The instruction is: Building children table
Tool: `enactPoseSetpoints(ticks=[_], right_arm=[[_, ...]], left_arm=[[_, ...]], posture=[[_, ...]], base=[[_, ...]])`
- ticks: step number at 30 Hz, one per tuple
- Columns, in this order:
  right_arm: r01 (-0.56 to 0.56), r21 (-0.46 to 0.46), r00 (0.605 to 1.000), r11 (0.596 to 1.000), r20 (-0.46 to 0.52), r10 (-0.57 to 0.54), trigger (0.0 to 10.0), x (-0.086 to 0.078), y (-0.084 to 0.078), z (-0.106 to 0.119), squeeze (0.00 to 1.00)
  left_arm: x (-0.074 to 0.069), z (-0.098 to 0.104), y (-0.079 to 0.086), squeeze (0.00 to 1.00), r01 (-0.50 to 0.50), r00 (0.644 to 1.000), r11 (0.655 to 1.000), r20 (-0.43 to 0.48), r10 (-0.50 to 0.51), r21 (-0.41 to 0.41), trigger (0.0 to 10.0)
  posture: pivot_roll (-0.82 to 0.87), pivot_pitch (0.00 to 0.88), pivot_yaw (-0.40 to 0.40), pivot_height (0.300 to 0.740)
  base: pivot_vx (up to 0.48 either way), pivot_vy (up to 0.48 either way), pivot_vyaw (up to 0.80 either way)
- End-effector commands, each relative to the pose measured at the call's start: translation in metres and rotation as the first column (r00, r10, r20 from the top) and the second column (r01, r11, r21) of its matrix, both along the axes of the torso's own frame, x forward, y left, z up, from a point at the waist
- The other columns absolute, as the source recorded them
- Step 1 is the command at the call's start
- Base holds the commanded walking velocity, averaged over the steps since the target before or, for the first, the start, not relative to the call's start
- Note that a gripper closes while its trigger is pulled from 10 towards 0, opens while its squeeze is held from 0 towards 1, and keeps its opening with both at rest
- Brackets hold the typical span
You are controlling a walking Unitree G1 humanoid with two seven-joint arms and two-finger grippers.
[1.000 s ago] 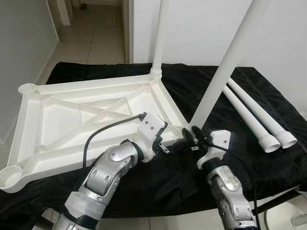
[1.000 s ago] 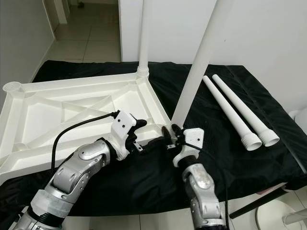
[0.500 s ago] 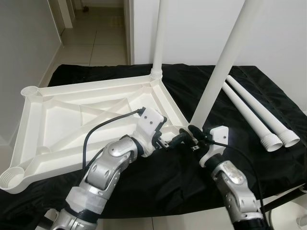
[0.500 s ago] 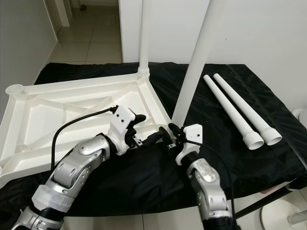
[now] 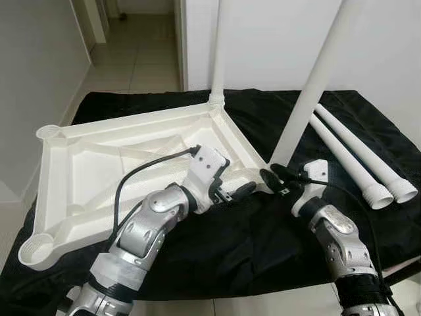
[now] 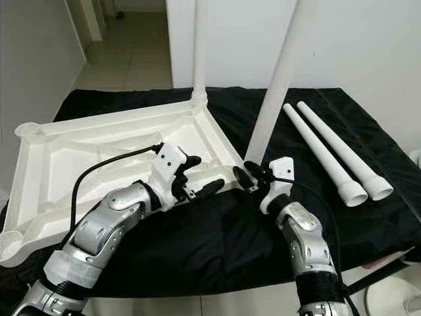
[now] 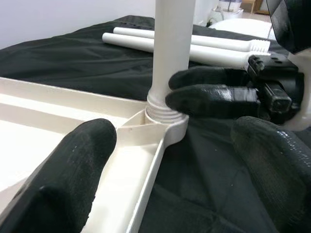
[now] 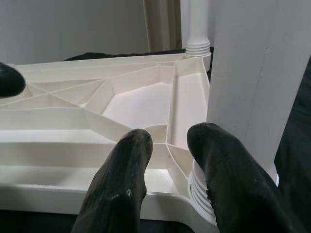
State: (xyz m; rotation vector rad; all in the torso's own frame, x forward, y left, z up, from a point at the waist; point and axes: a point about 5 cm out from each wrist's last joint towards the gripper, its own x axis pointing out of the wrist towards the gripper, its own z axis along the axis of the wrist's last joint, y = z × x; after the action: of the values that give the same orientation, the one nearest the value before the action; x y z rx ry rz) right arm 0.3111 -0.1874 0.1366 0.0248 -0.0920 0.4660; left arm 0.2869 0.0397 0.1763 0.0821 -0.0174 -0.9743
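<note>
Left wrist view | right gripper (image 7: pixel 206 90) seemingly touching leg (image 7: pixel 171 53) base

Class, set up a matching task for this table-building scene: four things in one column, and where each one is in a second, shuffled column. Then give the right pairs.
Things
1. two loose legs
2. far leg
3. right tool
4. tabletop

Places
A. upright in the tabletop's far corner socket
B. lying upside down on the black cloth
C. side by side on the cloth to the robot's right
D. at the base of the near leg

Pairs: 1-C, 2-A, 3-D, 4-B
</note>
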Motion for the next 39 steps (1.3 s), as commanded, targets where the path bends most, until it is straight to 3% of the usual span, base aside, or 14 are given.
enactPoseSetpoints(ticks=[1, 4, 9, 13, 18, 25, 29, 34, 36, 39], right_arm=[[0.07, 0.012, 0.997, 0.997, 0.021, -0.07, 10.0, 0.005, -0.011, 0.003, 0.0], [0.145, 0.031, 0.988, 0.989, 0.042, -0.146, 10.0, 0.012, -0.015, 0.004, 0.0], [0.173, 0.043, 0.984, 0.984, 0.043, -0.175, 10.0, 0.014, -0.015, 0.002, 0.0], [0.232, 0.067, 0.97, 0.971, 0.056, -0.235, 10.0, 0.014, -0.023, 0.001, 0.0], [0.223, 0.072, 0.971, 0.972, 0.073, -0.228, 10.0, 0.011, -0.022, 0.002, 0.0], [0.184, 0.091, 0.979, 0.979, 0.076, -0.191, 10.0, -0.001, -0.009, -0.005, 0.0], [0.174, 0.166, 0.979, 0.971, 0.082, -0.189, 10.0, -0.019, 0.015, -0.011, 0.0], [0.186, 0.179, 0.974, 0.966, 0.094, -0.206, 10.0, -0.026, 0.02, -0.011, 0.0], [0.22, 0.195, 0.963, 0.956, 0.11, -0.244, 10.0, -0.032, 0.023, -0.01, 0.0], [0.287, 0.173, 0.945, 0.942, 0.108, -0.308, 10.0, -0.036, 0.021, -0.01, 0.0]], left_arm=[[-0.007, -0.003, -0.003, 0.0, 0.09, 0.996, 0.996, -0.021, -0.089, 0.01, 10.0], [-0.009, -0.006, -0.004, 0.0, 0.102, 0.994, 0.995, -0.027, -0.102, 0.018, 10.0], [-0.009, -0.007, -0.003, 0.0, 0.089, 0.996, 0.996, -0.027, -0.088, 0.02, 10.0], [-0.003, -0.009, 0.003, 0.0, 0.002, 1.0, 1.0, -0.001, -0.002, 0.03, 10.0], [0.003, -0.012, 0.008, 0.0, -0.052, 0.999, 0.997, -0.004, 0.053, 0.053, 10.0], [0.011, -0.019, 0.017, 0.0, -0.126, 0.992, 0.99, -0.024, 0.128, 0.07, 10.0], [0.01, -0.02, 0.017, 0.0, -0.131, 0.991, 0.988, 0.0, 0.131, 0.086, 10.0], [0.01, -0.021, 0.018, 0.0, -0.131, 0.991, 0.988, -0.001, 0.132, 0.078, 10.0], [0.007, -0.02, 0.017, 0.0, -0.117, 0.993, 0.991, 0.026, 0.116, 0.067, 10.0], [0.007, -0.025, 0.014, 0.0, -0.125, 0.992, 0.991, -0.011, 0.125, 0.055, 10.0]], posture=[[-0.06, 0.0, 0.024, 0.74], [-0.06, 0.0, 0.023, 0.74], [-0.06, 0.0, 0.02, 0.74], [-0.06, 0.007, 0.018, 0.74], [-0.07, 0.015, 0.02, 0.74], [-0.07, 0.023, 0.016, 0.74], [-0.07, 0.021, 0.014, 0.74], [-0.07, 0.019, 0.008, 0.74], [-0.07, 0.018, 0.009, 0.74], [-0.1, 0.009, 0.013, 0.74]], base=[[0.0, 0.0, 0.0], [0.0, 0.0, 0.0], [0.0, 0.0, 0.0], [0.0, 0.0, 0.0], [0.0, 0.0, 0.0], [0.0, 0.0, 0.0], [0.0, 0.0, 0.0], [0.0, 0.0, 0.0], [0.0, 0.0, 0.0], [0.0, 0.0, 0.0]])
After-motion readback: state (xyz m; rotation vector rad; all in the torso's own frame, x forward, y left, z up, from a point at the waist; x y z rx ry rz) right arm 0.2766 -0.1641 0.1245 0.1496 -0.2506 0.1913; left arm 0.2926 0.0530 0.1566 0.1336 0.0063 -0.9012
